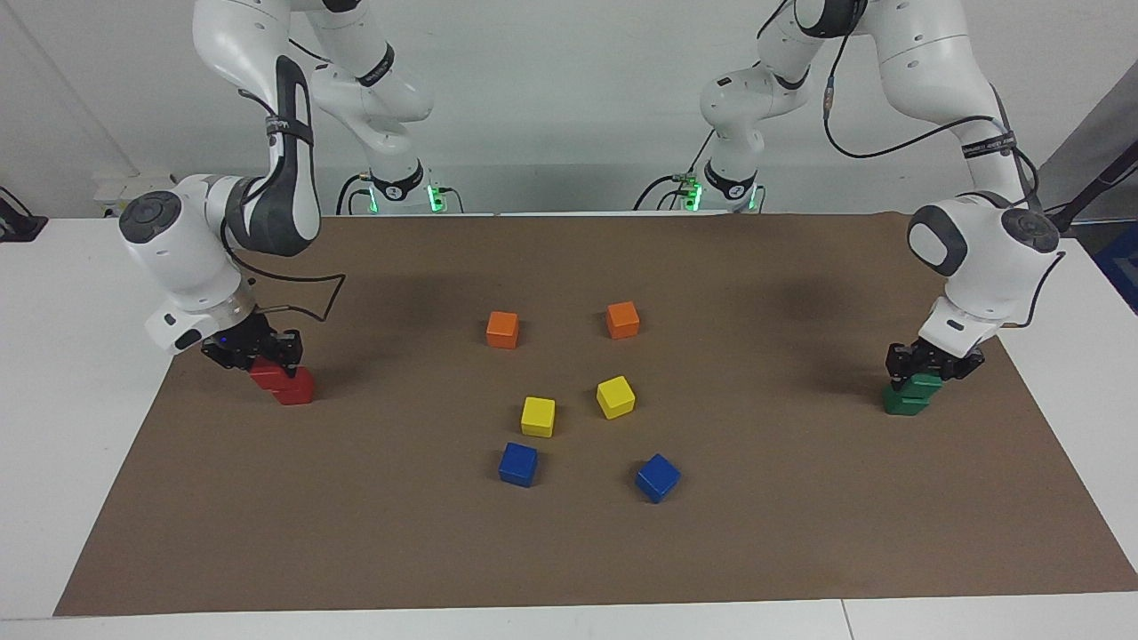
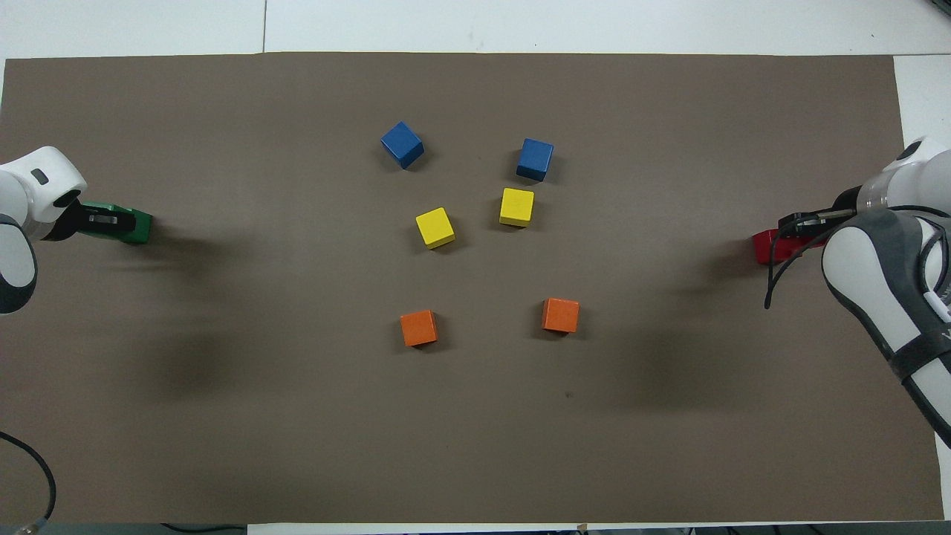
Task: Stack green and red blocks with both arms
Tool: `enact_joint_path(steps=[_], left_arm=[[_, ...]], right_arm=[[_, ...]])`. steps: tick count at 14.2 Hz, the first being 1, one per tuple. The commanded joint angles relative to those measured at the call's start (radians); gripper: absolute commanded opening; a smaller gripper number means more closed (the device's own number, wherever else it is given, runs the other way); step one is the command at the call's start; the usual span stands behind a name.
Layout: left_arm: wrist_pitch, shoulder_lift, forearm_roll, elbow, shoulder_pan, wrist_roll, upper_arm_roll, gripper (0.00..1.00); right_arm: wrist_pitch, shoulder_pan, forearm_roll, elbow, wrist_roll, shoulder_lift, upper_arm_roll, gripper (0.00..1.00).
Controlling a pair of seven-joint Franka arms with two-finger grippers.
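I see matt painted-looking cubes (image 1: 614,396) on a flat, matt brown paper-like sheet (image 1: 800,533); glossy white plastic arms (image 1: 978,249).

Held red block (image 2: 765,246) largely hidden under right hand (image 2: 806,223)

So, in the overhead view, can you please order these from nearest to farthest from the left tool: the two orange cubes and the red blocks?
From the left tool:
1. First orange cube, on the left arm's side of the middle group.
2. Second orange cube, on the right arm's side of that group.
3. Red blocks, at the right arm's end of the table.
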Motion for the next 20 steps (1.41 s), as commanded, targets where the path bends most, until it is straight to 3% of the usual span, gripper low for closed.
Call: enact_joint_path(steps=[1, 8, 9, 11, 12, 17, 20], left_arm=[[0.031, -0.008, -0.023, -0.023, 0.005, 0.024, -0.001, 0.0], [0.054, 0.004, -0.021, -0.02, 0.005, 0.067, -0.001, 0.0], [0.052, 0.004, -0.021, -0.02, 0.004, 0.067, 0.0, 0.14], [0.052, 0.004, -0.021, -0.02, 0.004, 0.069, -0.001, 0.85], [0.049, 0.004, -0.021, -0.018, 0.002, 0.069, -0.001, 1.0], [0.025, 0.003, -0.023, 0.0, -0.001, 0.073, -0.003, 1.0], [-0.184, 0.007, -0.041, 0.179, -0.01, 0.066, -0.005, 1.0]], right_arm=[[0.024, -0.016, -0.01, -0.032, -0.028, -0.018, 0.012, 0.0], [0.065, -0.016, -0.01, -0.077, -0.034, -0.026, 0.012, 0.0], [0.065, -0.014, -0.01, -0.079, -0.034, -0.026, 0.01, 0.0], [0.065, -0.014, -0.01, -0.082, -0.037, -0.027, 0.012, 0.0], [0.065, -0.016, -0.01, -0.082, -0.04, -0.027, 0.012, 0.0], [0.073, -0.016, -0.01, -0.082, -0.04, -0.027, 0.01, 0.0], [0.09, -0.02, -0.01, -0.082, -0.051, -0.017, 0.01, 0.0]])
